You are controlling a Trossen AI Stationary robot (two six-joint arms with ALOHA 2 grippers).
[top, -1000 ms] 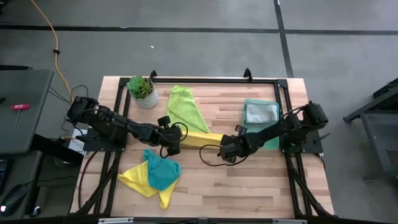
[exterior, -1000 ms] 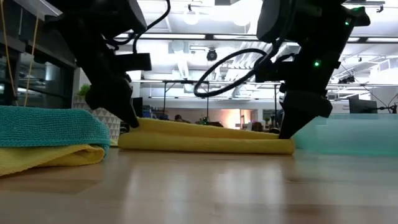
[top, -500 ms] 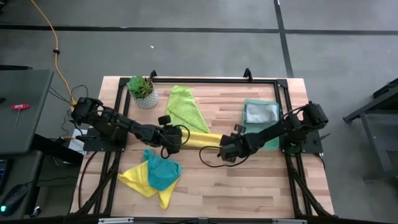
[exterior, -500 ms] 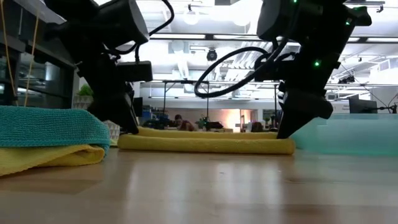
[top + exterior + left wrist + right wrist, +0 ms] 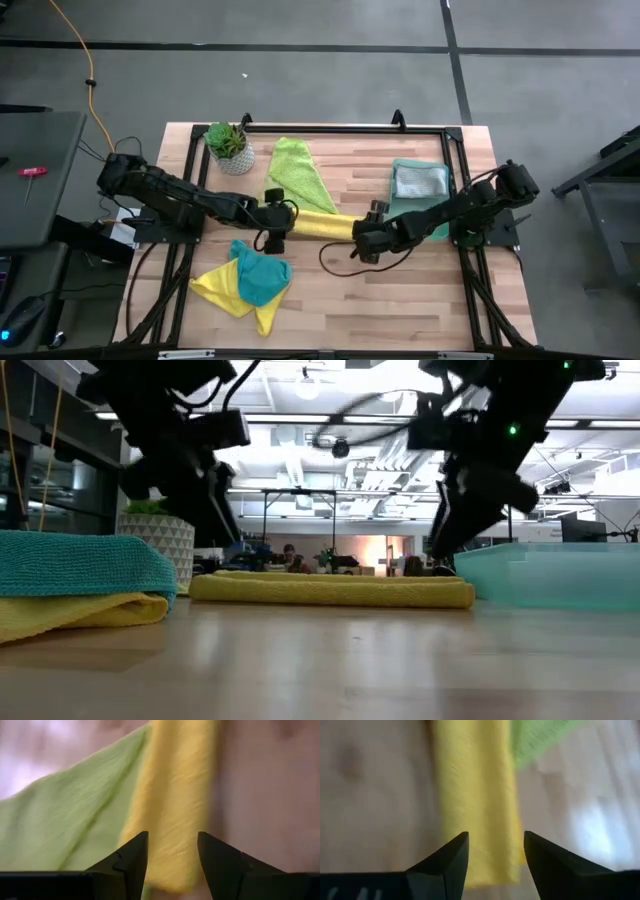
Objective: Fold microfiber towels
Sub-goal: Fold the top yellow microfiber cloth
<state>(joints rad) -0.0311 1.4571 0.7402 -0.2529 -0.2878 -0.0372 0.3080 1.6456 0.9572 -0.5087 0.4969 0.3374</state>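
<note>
The wooden table (image 5: pixel 400 300) carries everything, with a translucent green tray (image 5: pixel 436 205) just behind the right arm, holding a folded grey towel (image 5: pixel 419 181). In front of the left gripper (image 5: pixel 275 236), near the table's front edge, lies a crumpled heap: a yellow towel (image 5: pixel 215 288) spread flat with a teal towel (image 5: pixel 262 278) bunched on top of it. Beyond the same gripper a lime green towel (image 5: pixel 295 175) lies folded into a long tapering shape, one corner running under the end of the folded yellow towel (image 5: pixel 322 226). That folded yellow towel is a narrow, flat, doubled strip stretched between the two grippers, lying on the wood with soft rounded ends and a fine nubby weave. The left gripper hangs just above its one end, fingers parted and holding nothing, the cloth showing through the gap. The right gripper (image 5: pixel 362 243) hangs just above the other end, likewise parted and empty. A small potted plant (image 5: pixel 229 147) stands well behind the left gripper at the table's back corner.
</note>
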